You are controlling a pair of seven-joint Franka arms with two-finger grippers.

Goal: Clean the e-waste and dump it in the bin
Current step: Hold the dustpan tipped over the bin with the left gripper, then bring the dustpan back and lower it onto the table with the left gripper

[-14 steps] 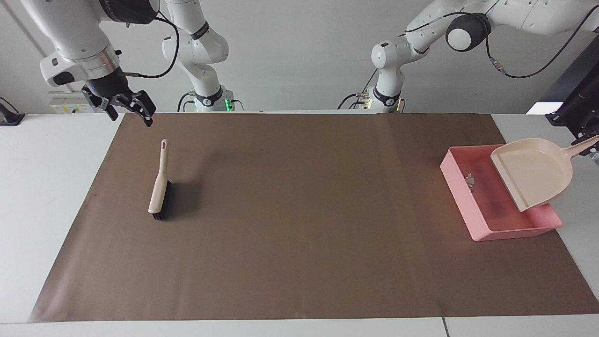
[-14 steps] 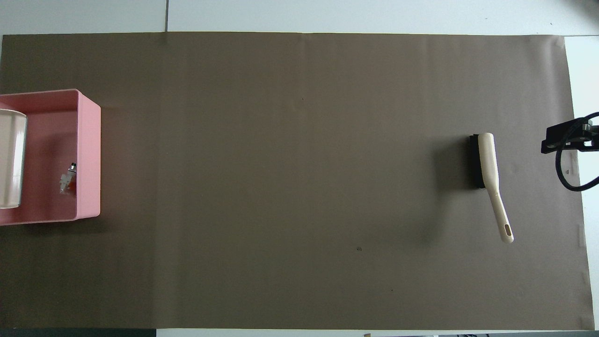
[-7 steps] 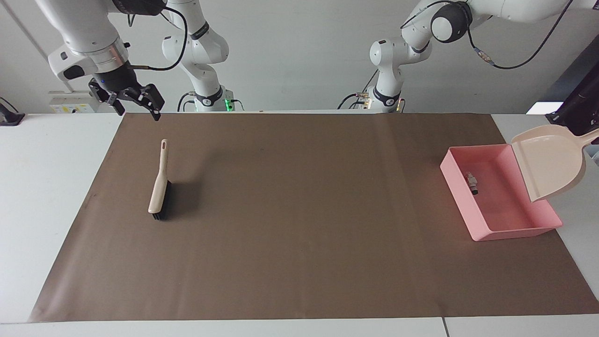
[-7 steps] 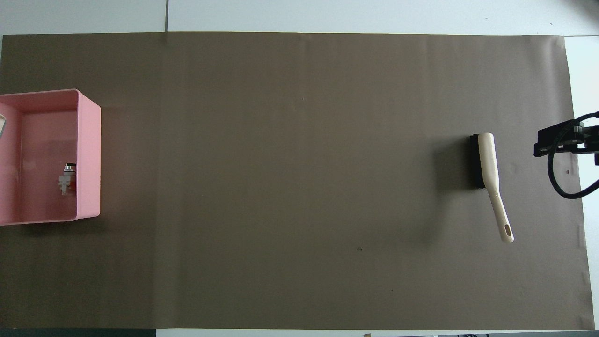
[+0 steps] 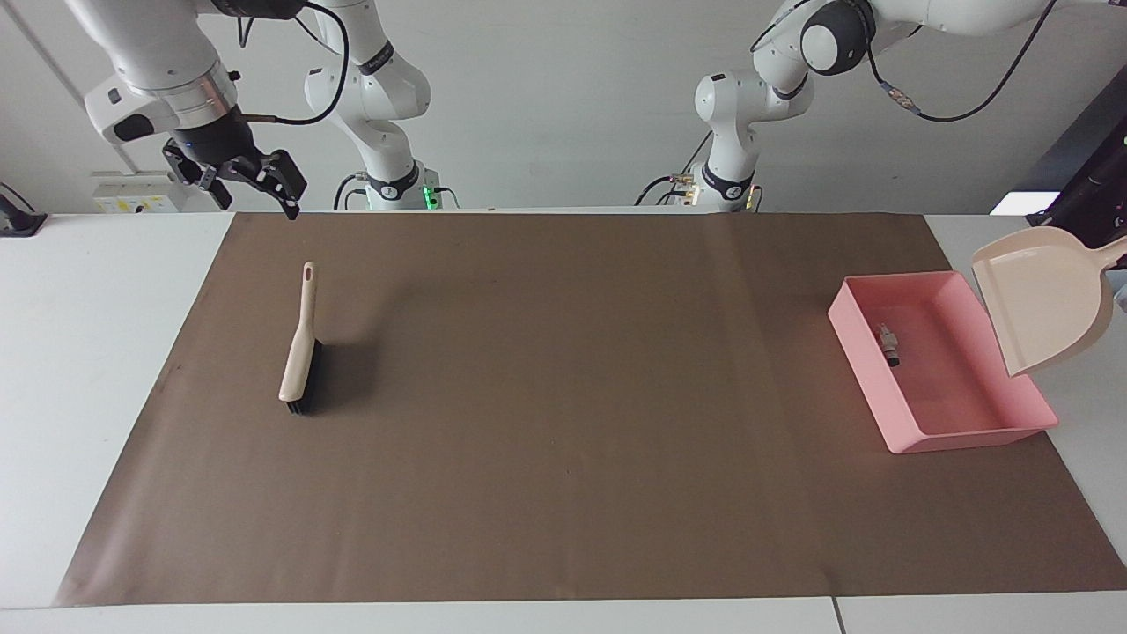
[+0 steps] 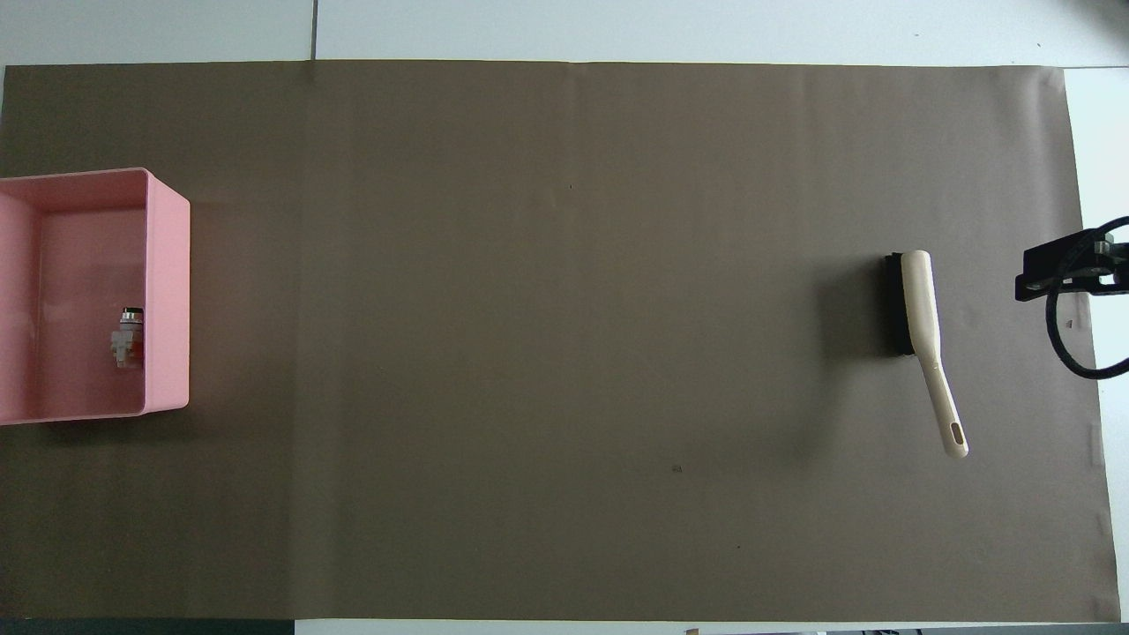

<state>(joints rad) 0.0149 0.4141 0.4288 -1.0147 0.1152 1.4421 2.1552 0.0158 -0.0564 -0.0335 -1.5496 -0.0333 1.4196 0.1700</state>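
At the facing view's right edge sits the pink bin [image 5: 1012, 421], a shallow smooth plastic rectangle with sloped walls; inside, against one long wall, lies the e-waste [image 5: 889, 343], a tiny whitish-and-black cluster; over the bin's outer edge tilts the beige dustpan [image 5: 1043, 304], its handle running out of frame toward the left gripper, unseen; upper left, the right gripper [image 5: 251, 183] hangs with jaws spread; below it the beige-handled, black-bristled brush [image 5: 299, 348] rests on the matte brown mat [image 5: 563, 423].
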